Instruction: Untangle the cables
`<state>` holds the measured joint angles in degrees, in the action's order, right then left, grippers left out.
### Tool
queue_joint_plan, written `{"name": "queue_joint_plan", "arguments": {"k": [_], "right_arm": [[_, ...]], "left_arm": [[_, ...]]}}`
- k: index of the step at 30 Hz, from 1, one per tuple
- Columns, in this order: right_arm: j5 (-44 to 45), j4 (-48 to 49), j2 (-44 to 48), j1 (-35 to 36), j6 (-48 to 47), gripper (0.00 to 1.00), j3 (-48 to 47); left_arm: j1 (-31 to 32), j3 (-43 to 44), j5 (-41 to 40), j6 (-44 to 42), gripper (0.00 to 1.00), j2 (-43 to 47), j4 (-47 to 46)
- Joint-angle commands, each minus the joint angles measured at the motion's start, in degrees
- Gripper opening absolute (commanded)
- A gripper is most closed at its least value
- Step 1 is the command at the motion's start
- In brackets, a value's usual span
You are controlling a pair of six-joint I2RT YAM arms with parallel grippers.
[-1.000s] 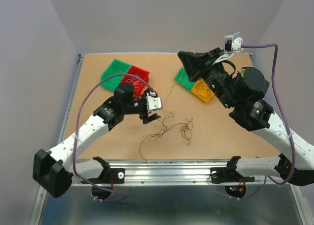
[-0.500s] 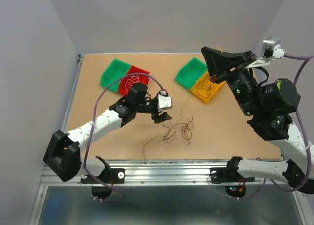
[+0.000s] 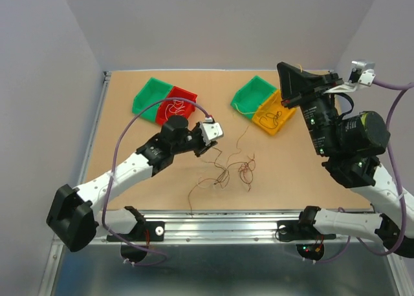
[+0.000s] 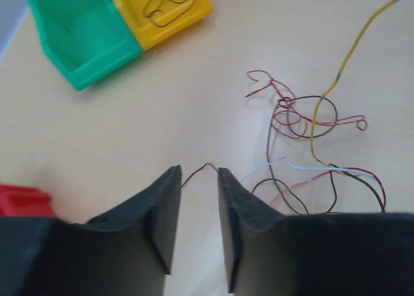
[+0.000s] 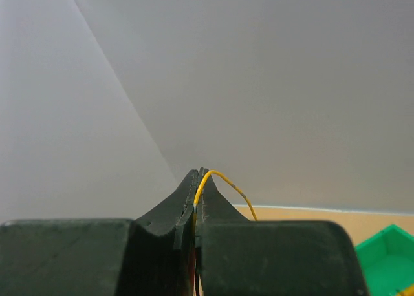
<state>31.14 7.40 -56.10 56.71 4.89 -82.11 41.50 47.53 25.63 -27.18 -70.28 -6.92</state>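
Red bin [image 4: 18,200] cut off at the left edge (blurry too). Lower strands of the cables [image 4: 304,118] are hidden behind the left end effector [image 4: 198,173]. Green bin [image 5: 387,247] is clipped at the corner. Yellow cable [image 5: 213,172] vanishes inside the right end effector [image 5: 198,173].

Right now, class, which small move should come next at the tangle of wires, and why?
Probably close the left pincer on the dark wire end that shows in the gap between its open fingers. The right pincer, raised, is shut on the yellow wire, which runs down into the clump; pinning a second strand should let the yellow one pull free.
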Motion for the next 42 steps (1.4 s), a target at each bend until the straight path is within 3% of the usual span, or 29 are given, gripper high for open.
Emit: {"name": "queue_joint_plan", "arguments": {"k": [1, 5, 10, 14, 16, 17, 18, 20, 21, 23, 25, 29, 32, 36, 42], "right_arm": [[7.70, 2.36, -2.08, 0.33, -1.37, 0.01, 5.63], [14.56, 2.27, -1.48, 0.25, 1.69, 0.00, 13.53], [14.66, 0.17, 1.34, 0.33, 4.95, 0.01, 23.91], [14.04, -3.62, 2.39, 0.33, 8.56, 0.01, 33.05], [11.41, -3.79, 3.10, 0.33, 9.79, 0.06, 37.17], [10.01, -3.80, 3.27, 0.33, 10.14, 0.12, 38.41], [5.56, -3.80, 3.53, 0.33, 10.32, 0.38, 39.21], [-1.56, -3.80, 3.80, 0.33, 10.06, 0.58, 40.18], [-3.69, -3.71, 3.45, 0.33, 9.71, 0.74, 40.27], [-11.22, -2.84, 2.92, 0.33, 8.05, 0.90, 39.92], [-16.52, 0.23, 1.79, 0.33, 6.81, 0.97, 39.92], [-29.35, 5.24, -2.33, 0.33, 2.77, 1.00, 39.22], [-30.96, 8.49, -6.90, 0.33, 1.62, 1.00, 37.99], [-41.74, 16.05, -11.91, 0.33, 0.04, 1.00, 37.46], [-43.53, 25.47, -17.20, 0.33, -1.45, 0.96, 33.51]], "left_arm": [[-0.36, 3.97, -12.50, 3.71, 0.30, 8.22, 1.55], [-0.45, 6.70, -27.45, 3.89, 0.11, 11.03, 5.33], [-0.45, 8.36, -31.33, 2.57, 0.00, 14.03, 7.00], [-0.45, 14.51, -32.83, 2.92, 0.00, 14.21, 10.78], [-0.36, 18.62, -33.97, 3.80, 0.00, 13.33, 12.89], [-0.45, 20.22, -34.41, 4.15, 0.00, 12.81, 13.68], [-0.45, 21.71, -34.76, 5.02, 0.00, 11.76, 15.43], [-0.45, 25.94, -35.99, 5.99, 0.00, 10.43, 16.93], [-0.45, 27.25, -37.04, 7.04, 0.00, 9.04, 18.33], [-0.45, 30.95, -37.23, 7.93, 0.00, 6.75, 20.61], [-0.36, 33.75, -36.27, 9.07, 0.00, 5.60, 22.12], [-0.36, 36.05, -34.33, 10.30, 0.00, 4.19, 24.23], [-0.45, 37.80, -35.21, 10.74, 0.00, 3.49, 24.67], [-0.28, 39.39, -33.81, 11.01, 0.00, 3.13, 25.72], [-0.36, 39.75, -31.61, 11.53, 0.00, 3.31, 26.34]]}}
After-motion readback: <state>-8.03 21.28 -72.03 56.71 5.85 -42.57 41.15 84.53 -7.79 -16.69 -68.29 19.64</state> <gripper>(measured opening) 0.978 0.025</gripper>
